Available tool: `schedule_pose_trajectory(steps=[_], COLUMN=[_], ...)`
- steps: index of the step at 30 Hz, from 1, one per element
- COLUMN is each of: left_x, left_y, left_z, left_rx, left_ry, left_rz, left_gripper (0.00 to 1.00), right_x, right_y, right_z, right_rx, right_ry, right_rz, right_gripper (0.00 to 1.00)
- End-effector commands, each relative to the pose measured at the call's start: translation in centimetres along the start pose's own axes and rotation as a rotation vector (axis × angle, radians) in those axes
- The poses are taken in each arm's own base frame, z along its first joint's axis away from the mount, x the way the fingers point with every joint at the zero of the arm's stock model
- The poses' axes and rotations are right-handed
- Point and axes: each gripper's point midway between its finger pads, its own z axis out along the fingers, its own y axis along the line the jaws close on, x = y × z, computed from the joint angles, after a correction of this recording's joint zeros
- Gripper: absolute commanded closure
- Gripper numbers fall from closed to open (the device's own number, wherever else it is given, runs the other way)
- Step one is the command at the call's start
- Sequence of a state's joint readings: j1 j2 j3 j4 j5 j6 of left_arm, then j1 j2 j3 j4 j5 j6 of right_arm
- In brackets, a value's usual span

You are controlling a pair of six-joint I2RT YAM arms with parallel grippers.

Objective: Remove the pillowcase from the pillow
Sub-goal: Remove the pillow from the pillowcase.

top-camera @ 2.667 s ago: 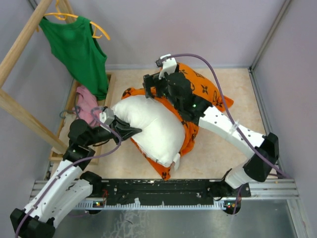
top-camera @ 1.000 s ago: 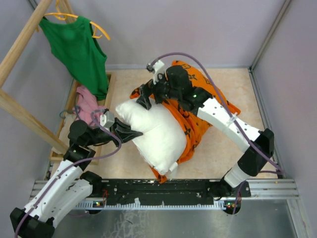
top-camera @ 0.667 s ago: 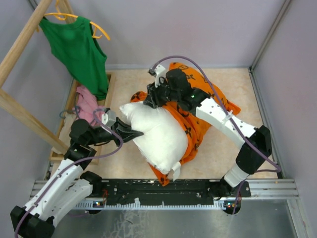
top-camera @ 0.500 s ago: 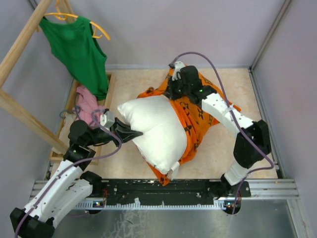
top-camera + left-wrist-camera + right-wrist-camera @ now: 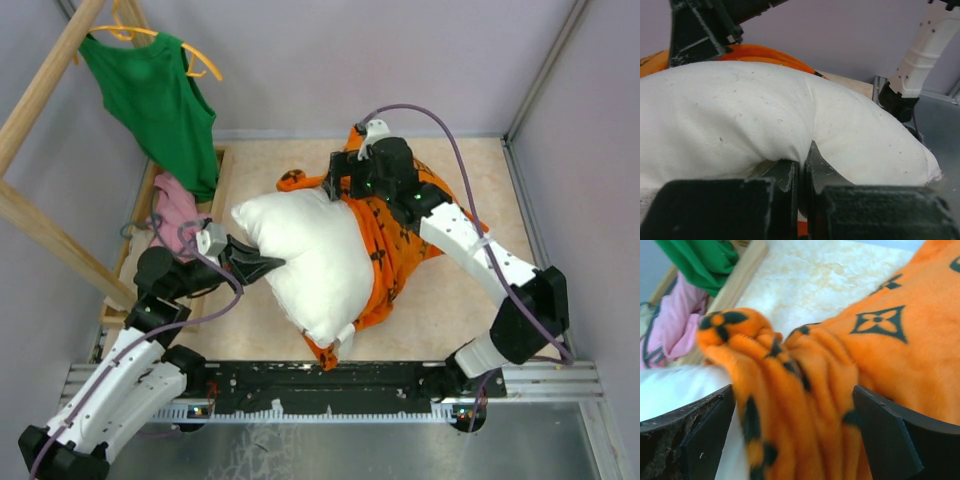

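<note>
The left fingers [image 5: 784,176] are pressed together, pinching a fold at the left edge of the white pillow [image 5: 305,260] in mid-frame. The right fingers [image 5: 890,435] stand spread wide at the pillow's upper edge, with a bunched ridge of the orange pillowcase [image 5: 805,375] lying loose between them. The rest of the pillowcase drapes the pillow's right side on the bench [image 5: 430,310].

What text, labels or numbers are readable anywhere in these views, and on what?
No readable text in any view.
On the bright orange fuzzy pillowcase: only black flower and circle motifs, no letters or numbers.
On the small white tag at the near end of the plump white pillow: too small to read.
</note>
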State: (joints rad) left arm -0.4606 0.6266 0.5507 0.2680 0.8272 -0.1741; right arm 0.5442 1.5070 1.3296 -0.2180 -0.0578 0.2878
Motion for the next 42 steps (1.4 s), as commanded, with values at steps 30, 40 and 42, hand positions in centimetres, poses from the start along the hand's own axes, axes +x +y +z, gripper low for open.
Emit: schedule_pose_trajectory(steps=[30, 40, 42], left_x=[-4.0, -4.3, -4.4], left_y=[16.6, 16.5, 16.3], left_z=[-11.6, -12.3, -12.1], left_rx=[-1.313, -1.329, -1.319], left_ry=[-0.3, -0.288, -0.284], left_rz=[-0.289, -0.251, -0.246], left_gripper=[1.0, 1.0, 1.0], right_x=[17.0, 19.5, 20.5], right_y=[11.4, 15.7, 14.9], right_z=[-13.7, -7.7, -5.9], right_rx=[0.071, 0.166, 0.169], right_ry=[-0.276, -0.168, -0.093], right_rz=[0.072, 0.009, 0.05], right_gripper=[0.01, 0.01, 0.01])
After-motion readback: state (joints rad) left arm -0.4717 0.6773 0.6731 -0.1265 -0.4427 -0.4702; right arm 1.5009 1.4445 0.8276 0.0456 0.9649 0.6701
